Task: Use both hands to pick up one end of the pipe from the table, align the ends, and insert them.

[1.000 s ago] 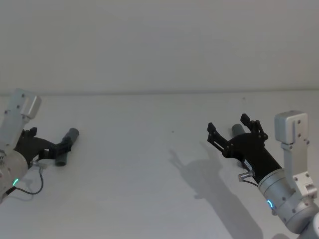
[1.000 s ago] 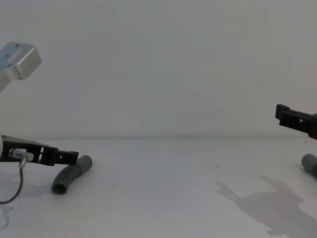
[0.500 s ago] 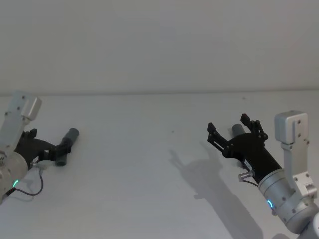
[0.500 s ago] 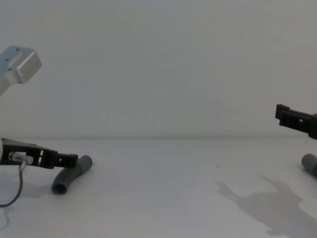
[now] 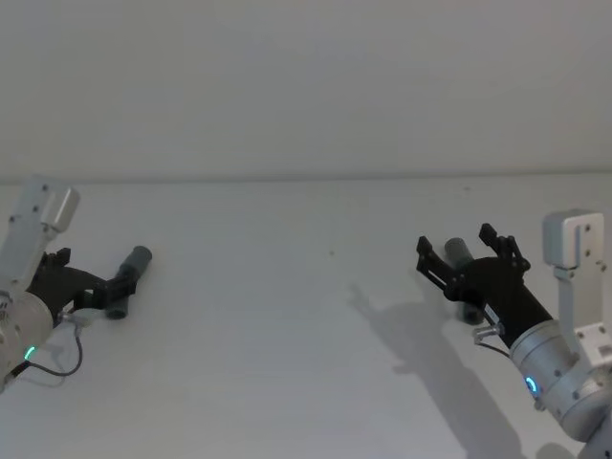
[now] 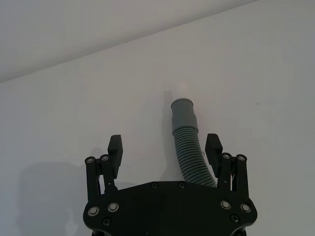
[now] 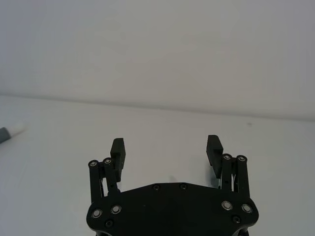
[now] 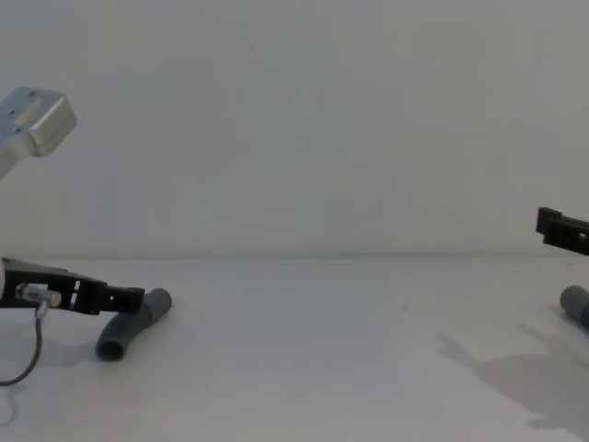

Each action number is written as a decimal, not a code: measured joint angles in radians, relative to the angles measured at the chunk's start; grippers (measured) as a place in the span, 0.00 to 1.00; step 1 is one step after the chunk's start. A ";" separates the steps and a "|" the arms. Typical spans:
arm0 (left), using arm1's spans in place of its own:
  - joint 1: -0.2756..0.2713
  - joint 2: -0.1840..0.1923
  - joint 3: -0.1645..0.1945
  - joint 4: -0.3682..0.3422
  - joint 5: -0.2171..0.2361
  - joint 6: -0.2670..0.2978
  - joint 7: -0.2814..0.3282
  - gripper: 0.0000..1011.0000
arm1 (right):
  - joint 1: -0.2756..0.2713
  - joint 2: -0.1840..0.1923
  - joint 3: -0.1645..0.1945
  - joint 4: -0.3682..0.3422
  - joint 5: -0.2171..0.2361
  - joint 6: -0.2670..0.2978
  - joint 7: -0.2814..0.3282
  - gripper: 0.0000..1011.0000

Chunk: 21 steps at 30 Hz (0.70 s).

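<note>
One pipe piece (image 5: 131,275) lies on the white table (image 5: 287,325) at the far left, bent, with a dark cuff at each end in the head view. My left gripper (image 5: 100,279) is open low around it. In the left wrist view the ribbed pipe (image 6: 186,142) runs between the fingers, close to one finger (image 6: 212,147), and its grey cuff end points away. The other pipe piece (image 5: 456,252) lies at the right. My right gripper (image 5: 460,244) hangs open above it, raised off the table; the chest view shows this gripper (image 8: 563,228) above that piece's end (image 8: 576,302).
A pale grey wall (image 5: 306,86) rises behind the table's far edge. The wide middle of the table (image 8: 294,350) lies bare between the two arms. Shadows of the right arm fall on the table near it.
My right gripper has shifted to the right, staying open above its pipe piece. My left gripper dipped slightly and still brackets the left piece. Neither pipe piece has moved.
</note>
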 joint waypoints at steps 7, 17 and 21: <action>0.000 0.000 0.000 0.001 0.000 0.000 0.000 0.99 | 0.012 -0.013 0.030 0.015 0.034 0.055 -0.012 0.99; 0.000 0.000 0.000 0.001 0.000 0.000 0.000 0.99 | 0.048 -0.032 0.063 0.041 0.076 0.162 -0.028 0.99; 0.000 0.000 0.000 0.002 0.000 0.000 0.000 0.99 | 0.063 -0.037 0.069 0.047 0.086 0.201 -0.032 0.99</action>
